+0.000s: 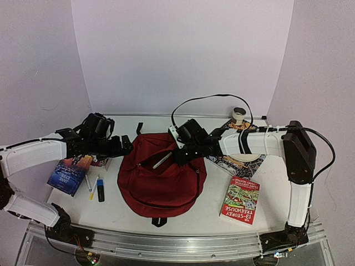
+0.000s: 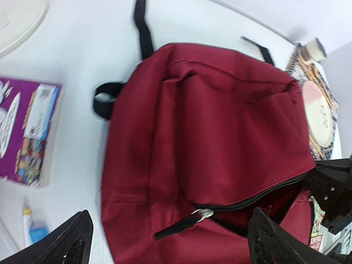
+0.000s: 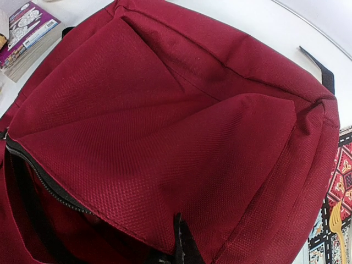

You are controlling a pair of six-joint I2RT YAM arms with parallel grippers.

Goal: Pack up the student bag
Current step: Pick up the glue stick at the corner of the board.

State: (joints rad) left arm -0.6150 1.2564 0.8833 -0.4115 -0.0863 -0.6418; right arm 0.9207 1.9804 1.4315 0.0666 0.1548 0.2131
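Note:
The student bag [image 1: 161, 180] is a dark red backpack lying flat mid-table, its main zipper partly open with a white flat item [image 1: 162, 160] poking out. My right gripper [image 1: 180, 153] is shut on the upper flap's edge at the opening; in the right wrist view one black fingertip [image 3: 184, 242] pinches the red fabric [image 3: 165, 137]. My left gripper [image 1: 125, 145] is open and empty, hovering by the bag's upper left edge. In the left wrist view its fingers [image 2: 69, 245] spread wide over the bag [image 2: 209, 121], above the silver zipper pull [image 2: 202, 214].
A blue book [image 1: 69, 173], a purple book [image 2: 27, 132] and markers [image 1: 100, 188] lie left of the bag. A red book [image 1: 241, 199] lies at the right front. A patterned mat with a plate [image 1: 244, 158] and a cup [image 1: 239, 115] sit behind my right arm.

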